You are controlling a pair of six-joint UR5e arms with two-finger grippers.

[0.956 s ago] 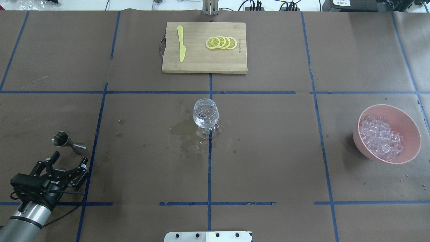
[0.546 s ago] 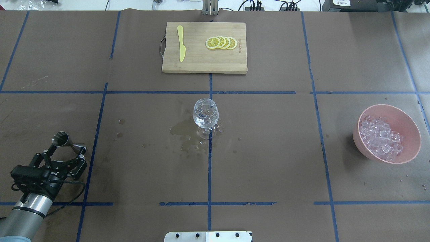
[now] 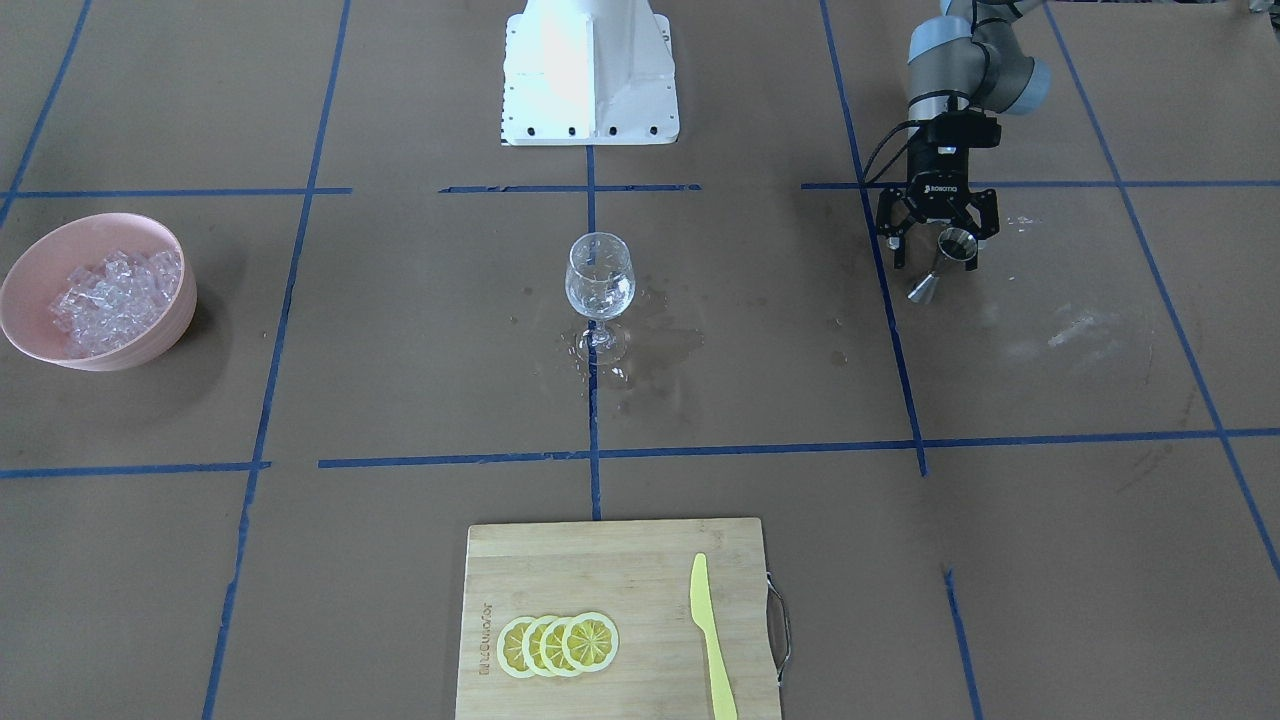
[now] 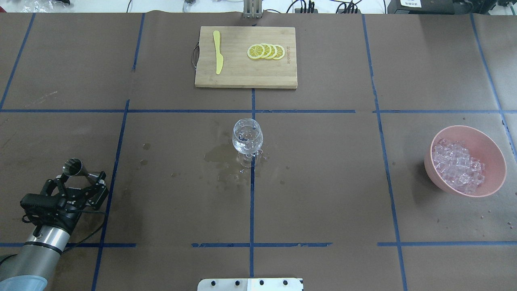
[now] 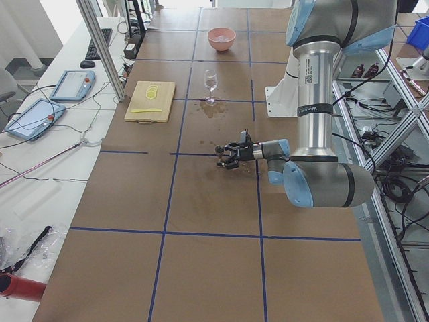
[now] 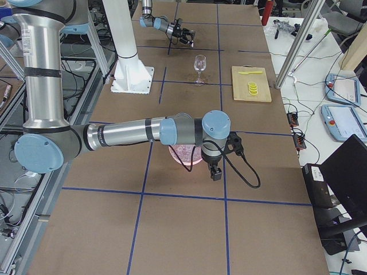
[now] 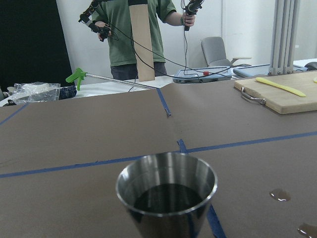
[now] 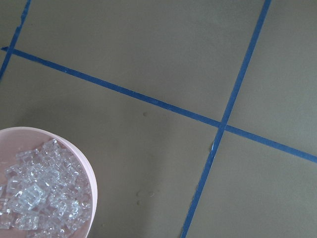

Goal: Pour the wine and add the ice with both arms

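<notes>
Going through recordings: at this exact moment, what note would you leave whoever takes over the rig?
Left hand: open, fingers either side of the upright steel jigger, not closed on it.
Right hand: by the pink bowl of ice in the right side view; open.
Wine glass: upright mid-table, something clear inside, wet patch around its foot.
Done: left hand is placed for the grasp.
Left, likely: grip the jigger, pour into the glass, then add ice.
</notes>
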